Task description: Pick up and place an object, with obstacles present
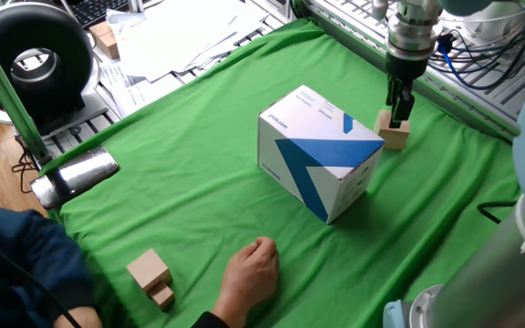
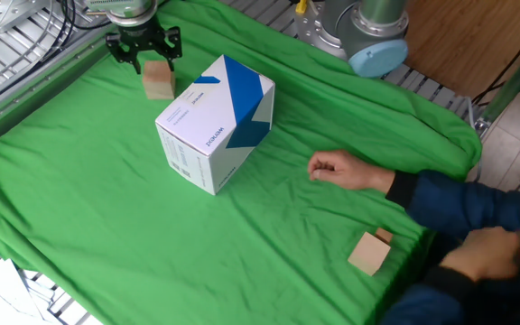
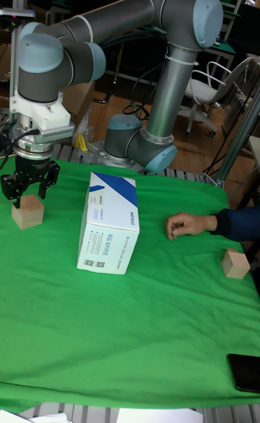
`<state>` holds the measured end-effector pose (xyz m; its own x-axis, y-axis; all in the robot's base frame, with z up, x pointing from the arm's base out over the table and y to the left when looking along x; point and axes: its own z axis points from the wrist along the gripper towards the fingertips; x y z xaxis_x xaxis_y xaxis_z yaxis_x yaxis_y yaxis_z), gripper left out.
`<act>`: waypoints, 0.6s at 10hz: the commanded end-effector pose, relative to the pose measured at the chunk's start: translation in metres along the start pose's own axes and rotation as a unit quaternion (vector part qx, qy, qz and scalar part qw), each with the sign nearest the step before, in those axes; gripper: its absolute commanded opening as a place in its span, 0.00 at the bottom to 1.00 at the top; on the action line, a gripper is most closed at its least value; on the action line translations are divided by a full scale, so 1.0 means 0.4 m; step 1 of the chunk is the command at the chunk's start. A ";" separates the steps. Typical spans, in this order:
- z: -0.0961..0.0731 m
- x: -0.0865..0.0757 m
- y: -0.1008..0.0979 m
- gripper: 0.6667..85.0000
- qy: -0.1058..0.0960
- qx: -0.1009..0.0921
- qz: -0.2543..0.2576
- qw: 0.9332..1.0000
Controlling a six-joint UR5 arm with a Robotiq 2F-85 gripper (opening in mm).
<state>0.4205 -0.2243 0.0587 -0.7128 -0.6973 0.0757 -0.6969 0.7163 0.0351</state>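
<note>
The object, a small plain tan wooden cube (image 1: 394, 135) (image 2: 159, 84) (image 3: 28, 214), sits on the green cloth at the far side of the obstacle, a large white box with blue angular shapes (image 1: 321, 151) (image 2: 213, 125) (image 3: 108, 225). My gripper (image 1: 397, 117) (image 2: 154, 61) (image 3: 29, 195) stands open directly over the cube. Its fingers (image 3: 11, 190) straddle the cube's top edges, one on each side. Nothing is held. Whether the pads touch the cube, I cannot tell.
A person's fist (image 1: 253, 271) (image 2: 332, 168) (image 3: 180, 226) rests on the cloth near the box. A tan block joined with a smaller block (image 1: 151, 276) (image 2: 369, 252) (image 3: 235, 263) lies beyond it. A metal rack (image 1: 481, 64) borders the cloth behind the gripper.
</note>
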 end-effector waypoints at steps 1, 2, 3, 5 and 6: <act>0.013 -0.003 -0.019 0.83 -0.008 0.007 -0.007 1.000; 0.016 -0.007 -0.017 0.84 -0.010 0.005 -0.008 1.000; 0.018 -0.006 -0.013 0.86 -0.009 0.002 -0.009 1.000; 0.020 -0.012 -0.002 0.90 -0.014 -0.006 -0.009 1.000; 0.023 -0.009 -0.001 0.90 -0.012 -0.006 -0.009 1.000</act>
<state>0.4221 -0.2250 0.0508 -0.6990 -0.7123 0.0640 -0.7113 0.7017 0.0404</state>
